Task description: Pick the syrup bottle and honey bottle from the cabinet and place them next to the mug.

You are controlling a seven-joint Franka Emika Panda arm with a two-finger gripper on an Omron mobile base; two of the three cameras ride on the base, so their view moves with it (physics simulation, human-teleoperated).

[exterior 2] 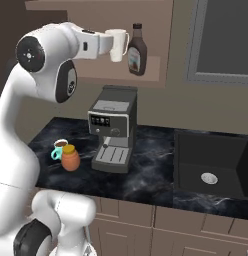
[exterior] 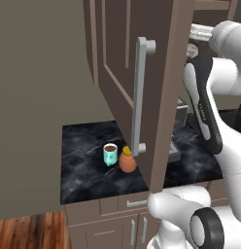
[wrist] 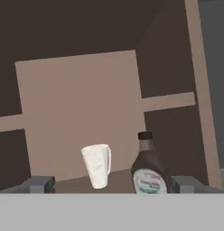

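On the dark counter the mug (exterior 2: 59, 148) and the honey bottle (exterior 2: 70, 158) stand close together, left of the coffee machine (exterior 2: 113, 127). Up in the cabinet (exterior: 137, 63) (door swung open), the gripper (wrist: 111, 185) waits with jaws wide and empty near a white jug (wrist: 97, 165), the syrup bottle (wrist: 148, 168) just to its right.

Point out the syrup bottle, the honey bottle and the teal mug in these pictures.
syrup bottle (exterior 2: 137, 56), right base view, on its label.
honey bottle (exterior: 127, 162), left base view, on its orange body.
teal mug (exterior: 110, 155), left base view, on its outer wall.

Syrup bottle (wrist: 149, 169) base perhaps cut off
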